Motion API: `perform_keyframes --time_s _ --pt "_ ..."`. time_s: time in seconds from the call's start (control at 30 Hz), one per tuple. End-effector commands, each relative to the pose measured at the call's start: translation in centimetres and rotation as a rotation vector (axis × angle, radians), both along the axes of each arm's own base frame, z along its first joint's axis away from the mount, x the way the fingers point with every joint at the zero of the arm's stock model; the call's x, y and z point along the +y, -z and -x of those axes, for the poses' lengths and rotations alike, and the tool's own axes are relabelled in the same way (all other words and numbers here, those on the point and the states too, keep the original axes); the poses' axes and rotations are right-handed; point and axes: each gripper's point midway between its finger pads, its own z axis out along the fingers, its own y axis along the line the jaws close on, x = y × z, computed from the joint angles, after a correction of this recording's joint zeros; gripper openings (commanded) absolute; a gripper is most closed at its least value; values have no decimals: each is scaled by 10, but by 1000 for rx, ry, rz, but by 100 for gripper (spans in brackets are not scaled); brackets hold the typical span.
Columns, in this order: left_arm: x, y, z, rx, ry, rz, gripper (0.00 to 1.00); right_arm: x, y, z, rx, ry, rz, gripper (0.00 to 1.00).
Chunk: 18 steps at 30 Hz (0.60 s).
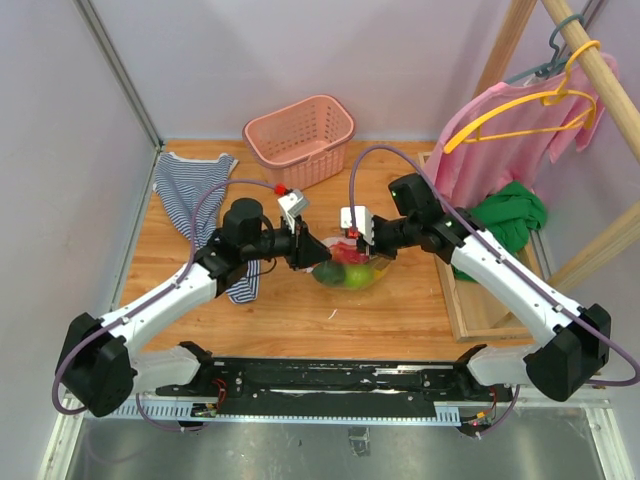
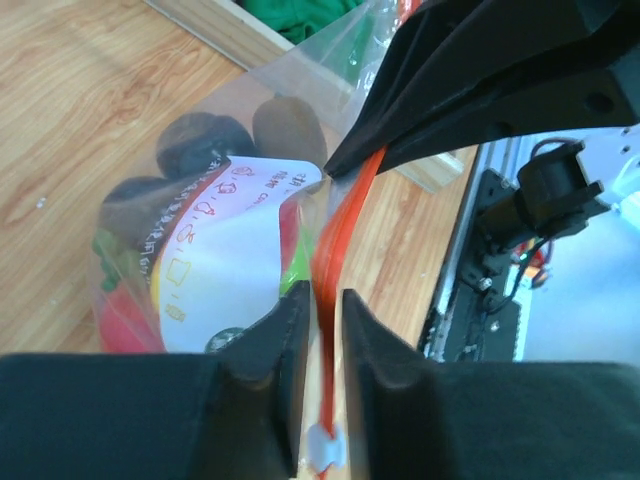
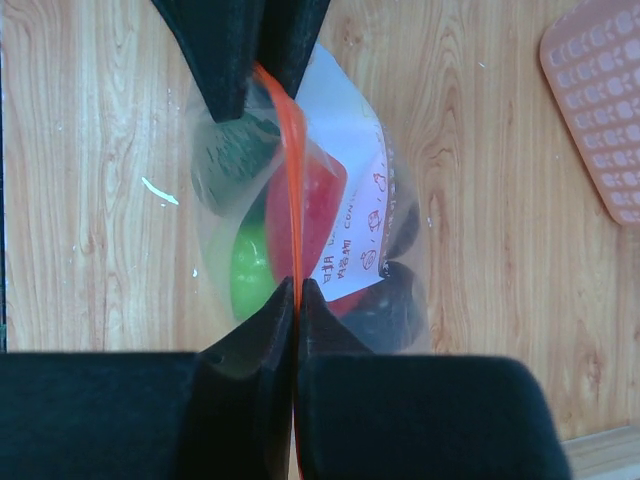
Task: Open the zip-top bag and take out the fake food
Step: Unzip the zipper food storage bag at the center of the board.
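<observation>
**A:** Where is the zip-top bag (image 1: 350,270)?

**B:** It sits in the middle of the wooden table (image 1: 300,320), between the two grippers and well in front of the pink basket (image 1: 300,135). Its red-orange zip strip (image 3: 292,170) is on the top side and makes a line from one gripper to the other.

**A:** And the fake food (image 1: 345,277)?

**B:** All of it is inside the bag. In the right wrist view I see a light green round piece (image 3: 250,270), a red piece (image 3: 322,195) just beside it, and dark pieces (image 3: 385,300) on both sides of the strip. A white label (image 2: 230,260) with red print covers part of them.

**A:** How is the right gripper (image 3: 297,285)?

**B:** Its fingers are pressed together on the zip strip. No gap shows between them, so it pinches the bag at that end.

**A:** And the left gripper (image 2: 322,295)?

**B:** Its fingers stand a little apart. The strip runs through the narrow gap, and a small white slider (image 2: 325,450) sits on the strip deeper in that gap. I cannot tell whether the pads press the strip.

**A:** What else is around?

**B:** A striped cloth (image 1: 190,185) lies at the far left of the table, partly under the left arm. At the right there is a wooden tray (image 1: 470,310) with a green cloth (image 1: 510,215) at its far part. A pink garment (image 1: 470,170) hangs there on a yellow hanger (image 1: 500,120).
</observation>
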Motion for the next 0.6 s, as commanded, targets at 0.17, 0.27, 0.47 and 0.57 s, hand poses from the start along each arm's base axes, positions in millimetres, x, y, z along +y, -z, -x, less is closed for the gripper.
perform_keyframes --time_s 0.17,0.27,0.47,0.57 --pt "18 -48 12 -188 -86 178 77 -16 -23 -3 89 73 -164 1" --pt "29 -48 15 -239 -129 204 86 -19 -30 -4 114 87 -212 1" --pt "39 -32 34 -421 -93 268 87 -21 -31 -9 149 120 -245 1" --pt "51 -28 45 -596 -102 335 86 -21 -29 -9 160 120 -249 1"
